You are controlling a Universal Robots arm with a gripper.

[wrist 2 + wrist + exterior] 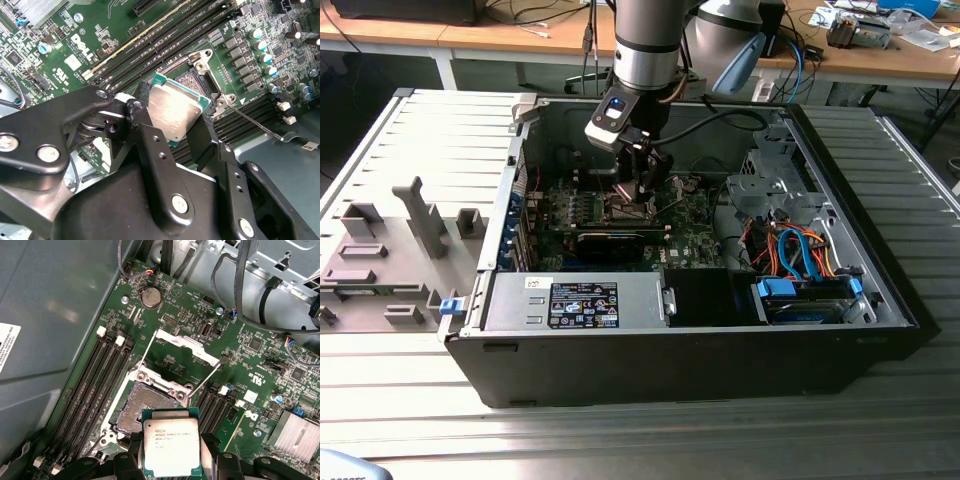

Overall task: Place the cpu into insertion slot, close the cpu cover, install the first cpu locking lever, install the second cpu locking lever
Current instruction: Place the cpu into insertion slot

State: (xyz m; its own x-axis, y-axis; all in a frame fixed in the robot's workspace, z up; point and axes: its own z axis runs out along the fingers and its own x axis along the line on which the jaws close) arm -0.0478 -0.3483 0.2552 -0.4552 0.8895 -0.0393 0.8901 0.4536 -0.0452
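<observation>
My gripper (171, 114) is shut on the cpu (171, 447), a flat silver-topped square with a green edge, pinched by two opposite sides between black fingers (150, 145). The cpu hangs tilted just above the insertion slot (147, 402), overlapping one edge of it; the slot's dark pin field lies uncovered inside its silver rim. The cpu cover (189, 344) is swung up and back behind the slot. Two thin wire locking levers (204, 379) stand raised beside the slot. In the exterior view the gripper (638, 185) reaches down into the open computer case over the green board.
Black memory slots (95, 385) run along both sides of the socket. A finned heatsink (295, 432), a coin cell (150, 296) and cable bundles (240, 285) lie around it. The power supply (582, 302), a drive cage (765, 180) and the case walls (860, 230) hem the arm in.
</observation>
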